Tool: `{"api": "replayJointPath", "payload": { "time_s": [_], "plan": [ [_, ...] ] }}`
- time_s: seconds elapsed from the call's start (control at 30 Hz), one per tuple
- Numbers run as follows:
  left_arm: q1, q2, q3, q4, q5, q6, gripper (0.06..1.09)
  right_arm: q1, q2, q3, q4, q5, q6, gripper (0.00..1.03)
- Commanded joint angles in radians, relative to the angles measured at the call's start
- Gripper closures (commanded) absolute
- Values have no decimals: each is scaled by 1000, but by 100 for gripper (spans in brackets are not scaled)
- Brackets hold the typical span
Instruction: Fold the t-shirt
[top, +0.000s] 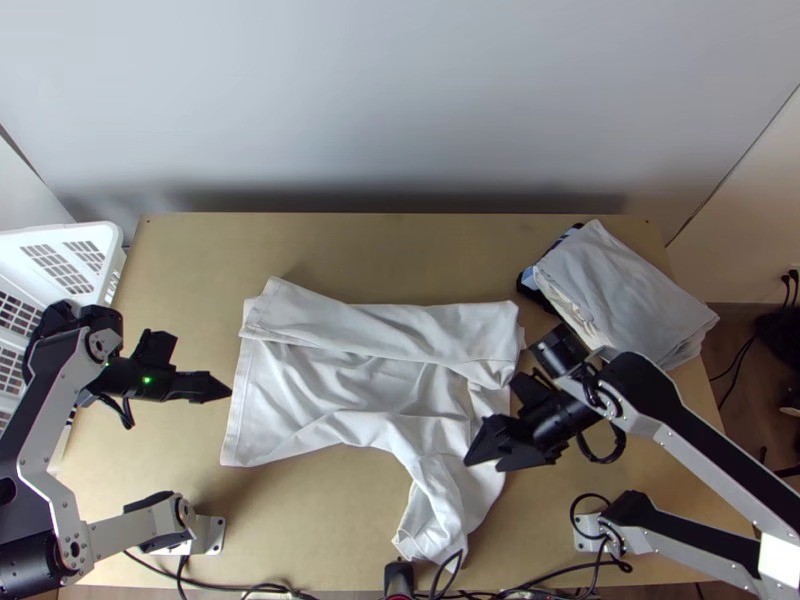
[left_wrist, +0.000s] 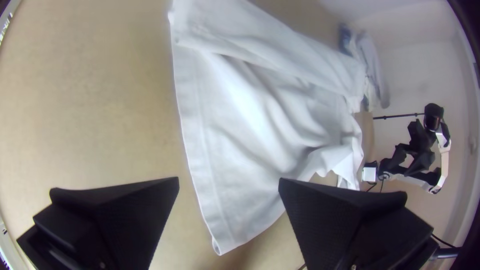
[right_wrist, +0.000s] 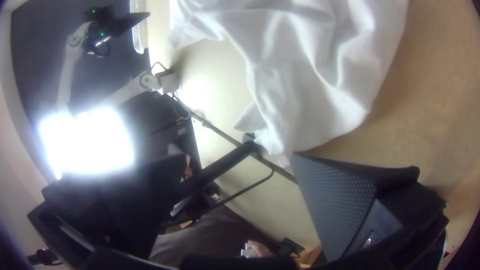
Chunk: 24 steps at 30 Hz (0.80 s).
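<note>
Evidently, the white t-shirt (top: 350, 385) is only partly ordered: it lies across the middle of the table (top: 330, 240), a long band turned over along its far side, while the near right part trails down in a twisted bunch towards the near edge. The left hand (left_wrist: 229, 179) is open and empty beside the straight, stitched left hem, probably placed there to take that edge. The right hand (right_wrist: 239, 156), also open and gripping nothing, is by the bunched part, which likely needs drawing out or tucking in next. The cloth looks thin and soft, with loose creases that could easily ruck up if pulled unevenly; the fingers are hard, black wedges, one with a dimpled pad (right_wrist: 337, 200). At far right sits a soft-cornered stack of folded cloth (top: 620, 290), perhaps finished work; a slotted white plastic basket (top: 112, 262) stands at left.
</note>
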<state>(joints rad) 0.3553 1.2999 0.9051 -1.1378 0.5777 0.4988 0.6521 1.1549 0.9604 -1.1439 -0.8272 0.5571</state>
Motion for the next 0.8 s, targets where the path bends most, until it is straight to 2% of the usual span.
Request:
{"api": "replayJointPath", "payload": {
  "time_s": [0.0,0.1,0.23,0.43,0.77],
  "plan": [
    [-12,19,14,-109,-98,23,11,-140,-11,-163,39,19,-74,5],
    [-47,55,11,-217,-196,12,12,-124,-35,-247,47,46,-82,5],
    [-55,62,-31,-255,-216,9,12,-118,-49,-319,138,115,-86,5],
    [-68,104,-101,-204,-230,9,12,-118,-43,-394,250,135,-95,5],
    [-144,131,-149,-88,-226,-23,12,-34,-29,-428,274,131,-79,5]
  ]
}}
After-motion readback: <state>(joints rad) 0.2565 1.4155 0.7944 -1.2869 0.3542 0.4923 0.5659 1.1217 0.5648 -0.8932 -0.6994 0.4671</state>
